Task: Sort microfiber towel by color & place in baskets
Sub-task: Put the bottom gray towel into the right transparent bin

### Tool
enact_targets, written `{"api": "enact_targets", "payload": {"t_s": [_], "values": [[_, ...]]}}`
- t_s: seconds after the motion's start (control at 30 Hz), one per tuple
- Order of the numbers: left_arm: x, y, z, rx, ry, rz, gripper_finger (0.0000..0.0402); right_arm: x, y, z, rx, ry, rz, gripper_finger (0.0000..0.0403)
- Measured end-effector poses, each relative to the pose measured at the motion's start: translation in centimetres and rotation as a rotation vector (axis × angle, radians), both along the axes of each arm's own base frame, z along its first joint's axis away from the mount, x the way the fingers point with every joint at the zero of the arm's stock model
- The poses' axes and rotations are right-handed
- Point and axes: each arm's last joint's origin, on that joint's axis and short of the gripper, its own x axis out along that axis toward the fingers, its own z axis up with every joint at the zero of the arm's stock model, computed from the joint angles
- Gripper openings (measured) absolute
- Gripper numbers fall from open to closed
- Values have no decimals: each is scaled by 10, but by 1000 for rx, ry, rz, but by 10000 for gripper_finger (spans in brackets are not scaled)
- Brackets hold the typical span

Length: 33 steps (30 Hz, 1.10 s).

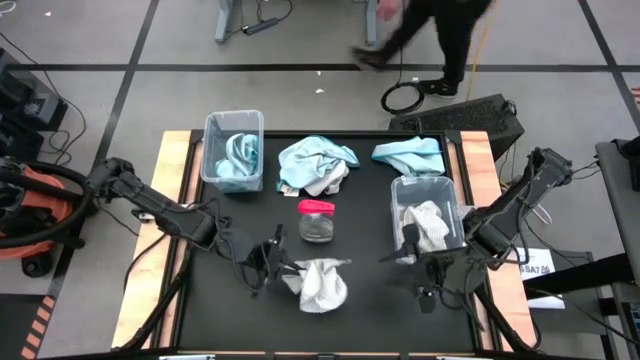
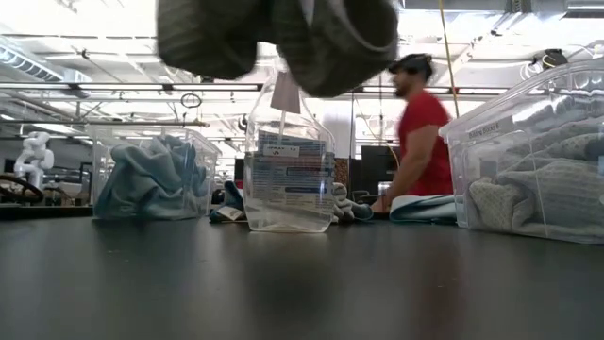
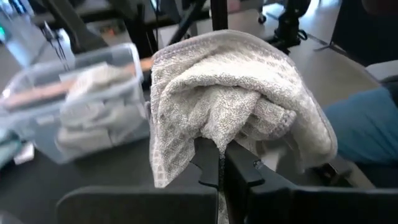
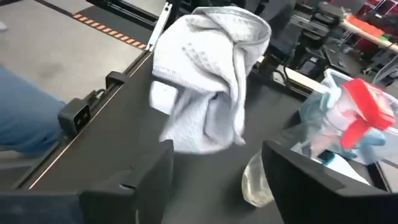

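No label text is reading clearly. Two clear baskets are sitting on the table: one upper left [image 1: 233,150], one at right [image 1: 430,212]. The left gripper [image 1: 272,262] is clamping a white towel [image 1: 322,283] at bottom centre; the right gripper [image 1: 430,268] is standing open.

Pale grey-white waffle-weave microfiber towel [image 1: 322,284] at lower centre of the high view, small square grid pattern plain in the left wrist view [image 3: 230,99]. Light blue crumpled towel [image 1: 238,155] inside the clear plastic tub [image 1: 213,128] at upper left. Grey-white towels [image 1: 428,224] in the second clear tub [image 1: 398,188] at right. Mixed light blue and white heap [image 1: 316,164] at upper centre; flat light blue towel [image 1: 408,153] beside it. Small clear spray bottle with pink trigger head at centre. Matte black bench [image 1: 240,310], pale wood edges. Dark left hand [image 1: 272,262]. Red shirt on person [image 2: 423,132] in the low view.
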Motion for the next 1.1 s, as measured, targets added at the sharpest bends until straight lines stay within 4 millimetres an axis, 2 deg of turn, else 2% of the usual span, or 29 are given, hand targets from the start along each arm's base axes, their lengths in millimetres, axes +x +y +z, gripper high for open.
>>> {"api": "enact_targets", "payload": {"t_s": [0.17, 0.33, 0.77, 1.0, 1.1], "values": [[14, 2, 0, 21, -95, -39, 2, 17, 2, -4, -7, -25, -3, 267], [27, 6, 0, 43, -161, -53, 2, 35, 3, -7, -21, -79, -10, 283], [72, -6, 8, 182, -226, -137, 1, 76, -4, -25, 46, -80, 74, 283], [90, -3, 8, 194, -230, -167, 1, 89, -3, -33, 41, -93, 103, 282], [95, -1, 7, 195, -228, -160, 6, 92, -2, -36, 36, -95, 101, 267]]}}
